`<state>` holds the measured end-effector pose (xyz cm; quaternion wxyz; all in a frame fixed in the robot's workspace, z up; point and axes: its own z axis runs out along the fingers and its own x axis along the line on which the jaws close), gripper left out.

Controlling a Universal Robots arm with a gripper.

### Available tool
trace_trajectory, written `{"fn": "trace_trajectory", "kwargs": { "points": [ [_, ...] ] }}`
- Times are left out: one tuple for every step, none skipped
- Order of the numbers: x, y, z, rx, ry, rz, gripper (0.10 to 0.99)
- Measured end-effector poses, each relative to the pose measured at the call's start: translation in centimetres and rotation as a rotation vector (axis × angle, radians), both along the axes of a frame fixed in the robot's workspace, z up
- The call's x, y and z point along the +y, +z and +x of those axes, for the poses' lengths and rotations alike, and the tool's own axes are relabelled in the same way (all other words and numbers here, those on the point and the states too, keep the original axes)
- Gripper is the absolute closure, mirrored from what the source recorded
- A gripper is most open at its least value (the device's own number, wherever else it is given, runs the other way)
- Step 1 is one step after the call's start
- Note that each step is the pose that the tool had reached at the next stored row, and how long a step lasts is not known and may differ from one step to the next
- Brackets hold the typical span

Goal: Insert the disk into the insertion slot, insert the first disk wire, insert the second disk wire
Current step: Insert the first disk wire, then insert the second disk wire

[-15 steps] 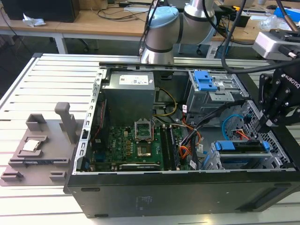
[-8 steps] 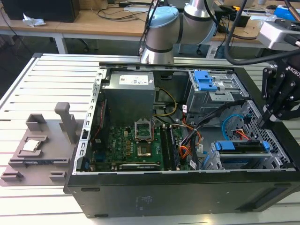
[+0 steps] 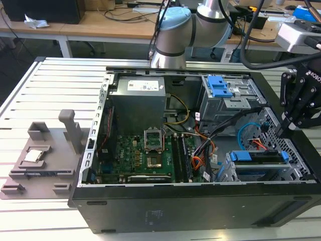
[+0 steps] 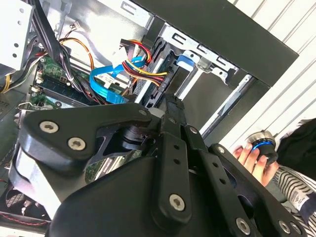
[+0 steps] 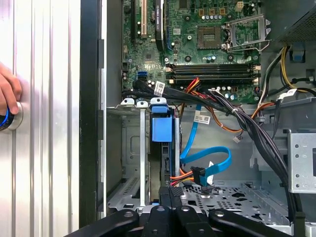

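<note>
The exterior view takes in the whole open computer case [image 3: 175, 211] on the slatted desk [image 3: 55, 85]. The disk [image 3: 257, 156] sits in the insertion slot [image 3: 226, 173] inside the case, near its near right corner in the exterior view. The tool [image 3: 282, 131] hangs just above it, closed, with nothing seen between its tips. The first wrist view adds the looped second disk wire [image 5: 212, 159] beside the first disk wire [image 5: 181, 174], and a person's hand [image 5: 7, 94] on a knob [image 5: 11, 117]

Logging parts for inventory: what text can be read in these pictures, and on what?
White label on the power supply: too small to read.
White tags on the black cables: blurred, unreadable.
Motherboard markings: too small to read.
White lettering on the gripper: begins "ROBO".
</note>
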<state>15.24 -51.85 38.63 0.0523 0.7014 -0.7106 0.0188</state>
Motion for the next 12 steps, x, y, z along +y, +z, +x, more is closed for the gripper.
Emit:
{"fn": "trace_trajectory", "kwargs": {
  "points": [
    [0.00,0.00,0.00,0.0000,0.000,0.000,0.980],
    [0.00,0.00,0.00,0.0000,0.000,0.000,0.980],
    [0.00,0.00,0.00,0.0000,0.000,0.000,0.980],
    [0.00,0.00,0.00,0.0000,0.000,0.000,0.980],
    [0.00,0.00,0.00,0.0000,0.000,0.000,0.980],
    [0.00,0.01,0.00,0.0000,0.000,0.000,0.980],
    [0.00,0.01,0.00,0.0000,0.000,0.000,0.980],
    [0.00,0.01,0.00,0.0000,0.000,0.000,0.980],
    [0.00,0.01,0.00,0.0000,0.000,0.000,0.980],
    [0.00,0.01,0.00,0.0000,0.000,0.000,0.980],
    [0.00,0.02,0.00,0.0000,0.000,0.000,0.980],
    [0.00,0.02,0.00,0.0000,0.000,0.000,0.980]
  ]
}}
